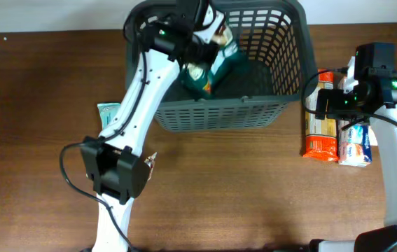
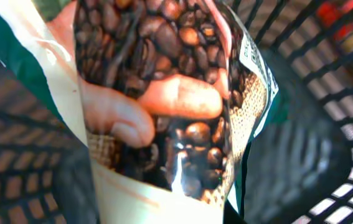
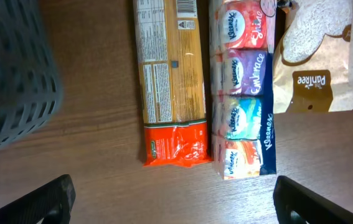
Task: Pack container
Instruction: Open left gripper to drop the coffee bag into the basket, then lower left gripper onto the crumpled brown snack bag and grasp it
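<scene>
Grey basket [image 1: 219, 115] is lying lengthwise left-right, mouth up. My left gripper [image 1: 209, 38] is clenching a coffee bag [image 2: 164, 93] inside it; my right gripper [image 3: 173, 202] is gaping.

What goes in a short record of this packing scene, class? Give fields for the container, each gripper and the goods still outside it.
container: dark grey slotted basket at the far side of the table
left gripper: reaching into the container, holding a coffee bag
right gripper: open, above the goods
outside, right: pasta packet, tissue pack, brown bag, side by side
outside, left: teal packet, partly hidden shiny packet
</scene>
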